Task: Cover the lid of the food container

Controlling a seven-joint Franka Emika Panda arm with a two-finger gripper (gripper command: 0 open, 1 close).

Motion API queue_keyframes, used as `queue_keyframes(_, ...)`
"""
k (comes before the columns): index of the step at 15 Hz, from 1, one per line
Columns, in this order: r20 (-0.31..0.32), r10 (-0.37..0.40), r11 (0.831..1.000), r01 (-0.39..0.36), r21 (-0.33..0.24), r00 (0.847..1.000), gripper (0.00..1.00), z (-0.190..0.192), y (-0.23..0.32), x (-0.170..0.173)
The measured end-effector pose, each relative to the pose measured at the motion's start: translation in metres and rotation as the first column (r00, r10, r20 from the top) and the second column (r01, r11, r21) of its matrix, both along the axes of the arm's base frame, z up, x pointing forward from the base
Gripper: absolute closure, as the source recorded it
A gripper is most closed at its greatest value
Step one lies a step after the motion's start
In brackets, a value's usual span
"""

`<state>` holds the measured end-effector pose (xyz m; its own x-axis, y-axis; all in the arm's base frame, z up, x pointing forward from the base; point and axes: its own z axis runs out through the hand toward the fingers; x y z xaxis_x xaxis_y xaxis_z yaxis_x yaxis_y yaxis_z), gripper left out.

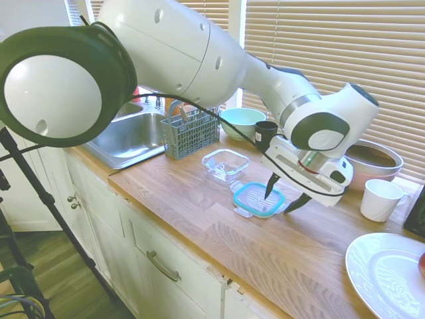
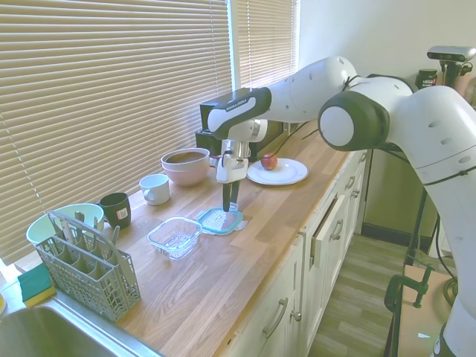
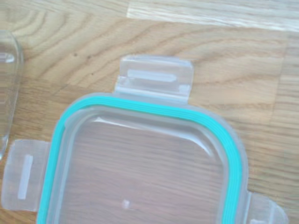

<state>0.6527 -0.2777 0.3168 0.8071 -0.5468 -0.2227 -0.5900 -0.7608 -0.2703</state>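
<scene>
If held only by one edge, could tip or slip out on the way over; could also land skewed on the dish, tabs snagging the rim, if set down off-centre. From the left in the first exterior view: food container (image 1: 226,164) empty on the wooden counter (image 1: 199,206), beside the grey cutlery basket (image 1: 190,132). Next, lid (image 1: 257,199), teal-rimmed, just beside the container, flat on the wood. Then gripper (image 1: 281,194), fingers spread to straddle the lid's far edge, not yet pinching it. Further right, white mug (image 1: 381,199), well apart.
</scene>
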Motion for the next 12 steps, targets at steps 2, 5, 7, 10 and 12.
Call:
queue_keyframes(2, -0.008, -0.022, 0.999, 0.022, 0.027, 1.000, 1.00, -0.003, 0.001, 0.000)
queue_keyframes(5, -0.006, -0.065, 0.994, 0.065, 0.084, 0.998, 1.00, -0.009, -0.009, -0.004)
queue_keyframes(7, -0.010, -0.075, 0.992, 0.075, 0.103, 0.997, 1.00, -0.013, -0.014, -0.004)
queue_keyframes(10, -0.024, -0.078, 0.991, 0.080, 0.108, 0.997, 1.00, -0.015, -0.012, -0.001)
queue_keyframes(12, -0.027, -0.085, 0.990, 0.088, 0.108, 0.996, 1.00, -0.015, -0.012, -0.001)
